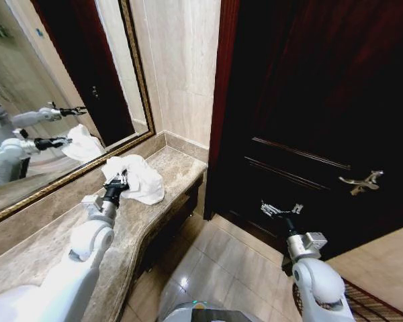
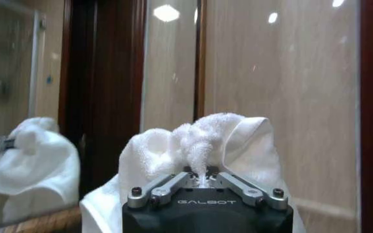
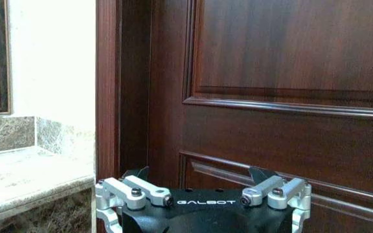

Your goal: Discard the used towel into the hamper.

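Observation:
A crumpled white towel hangs above the marble counter, close to the mirror. My left gripper is shut on a bunched fold of it. In the left wrist view the towel rises between the closed fingers of that gripper. My right gripper hangs open and holds nothing, in front of the dark wooden door; its spread fingers show in the right wrist view. A ringed reddish-brown edge of the hamper shows on the floor beside my right arm, mostly hidden by it.
A gold-framed mirror runs along the wall behind the counter and reflects the towel and both arms. The dark door with a brass handle stands to the right. Tiled floor lies open between counter and door.

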